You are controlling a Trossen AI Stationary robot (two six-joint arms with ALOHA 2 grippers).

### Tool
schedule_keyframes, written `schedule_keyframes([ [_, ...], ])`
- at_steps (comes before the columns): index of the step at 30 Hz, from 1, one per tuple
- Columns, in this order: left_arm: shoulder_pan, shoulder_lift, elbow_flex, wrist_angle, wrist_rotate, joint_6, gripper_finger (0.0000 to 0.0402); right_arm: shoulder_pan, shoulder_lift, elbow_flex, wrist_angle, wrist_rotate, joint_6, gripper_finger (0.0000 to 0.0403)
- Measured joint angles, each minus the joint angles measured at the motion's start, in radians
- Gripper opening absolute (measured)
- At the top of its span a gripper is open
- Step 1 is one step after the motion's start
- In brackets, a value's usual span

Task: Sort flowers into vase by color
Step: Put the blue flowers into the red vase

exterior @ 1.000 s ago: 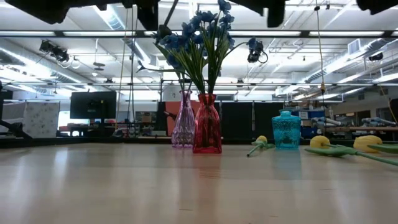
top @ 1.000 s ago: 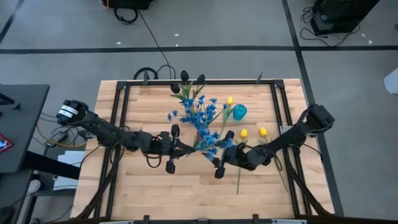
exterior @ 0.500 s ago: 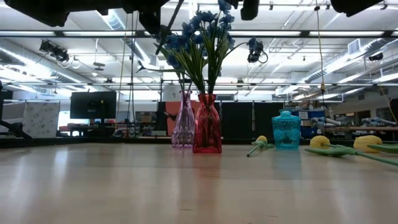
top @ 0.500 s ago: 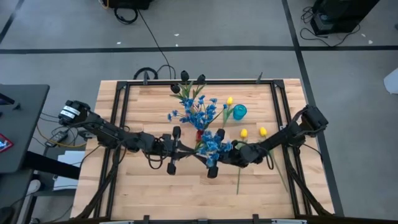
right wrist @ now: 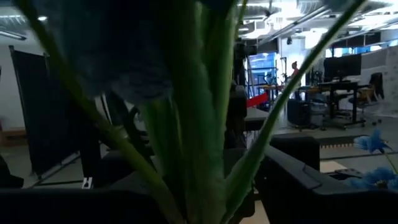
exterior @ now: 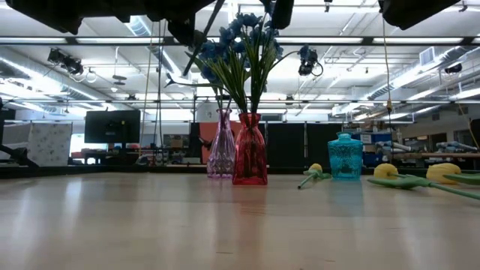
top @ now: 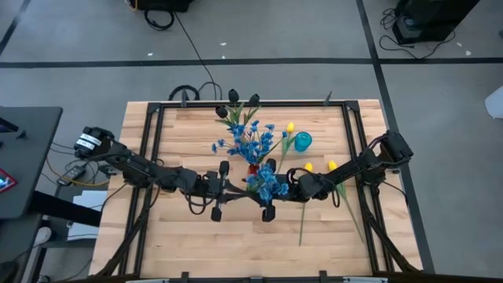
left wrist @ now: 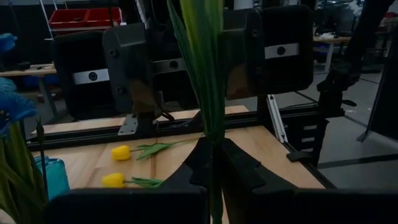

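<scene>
Between our two claws, near the middle of the bench, a bunch of blue flowers hangs above the red vase.

Our left claw is pressed together on the bunch's green stems, which rise straight up between its fingers in the left wrist view. We judge it grips low so the stem ends can be aimed at the vase's narrow mouth.

Our right claw sits just on the other side of the bunch, with blossoms and leaves crowding its own camera. Its jaws are around the stems, but we cannot tell whether they press or stand loose. It looks placed there to steady or take over the bunch.

More blue flowers already stand in the red vase, just beyond both claws. Dark tulips stand in the clear purple vase further off. A teal vase stands empty beyond the right claw. Yellow tulips lie flat on the bench beside the right arm, waiting their turn.
</scene>
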Motion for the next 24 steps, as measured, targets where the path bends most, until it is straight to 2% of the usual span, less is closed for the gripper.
schedule_keyframes([
  [13,0.0,0.0,0.0,-0.016,-0.01,0.002,0.0031,0.0,0.0,0.0,-0.011,0.007,-0.007,0.0134],
  [17,0.0,0.0,0.0,-0.016,-0.009,0.003,0.0053,-0.001,0.0,0.0,-0.012,0.012,-0.001,0.0121],
  [24,-0.001,-0.018,-0.001,-0.052,-0.003,0.034,0.0116,0.003,-0.003,-0.001,-0.042,0.026,0.0,0.0106],
])
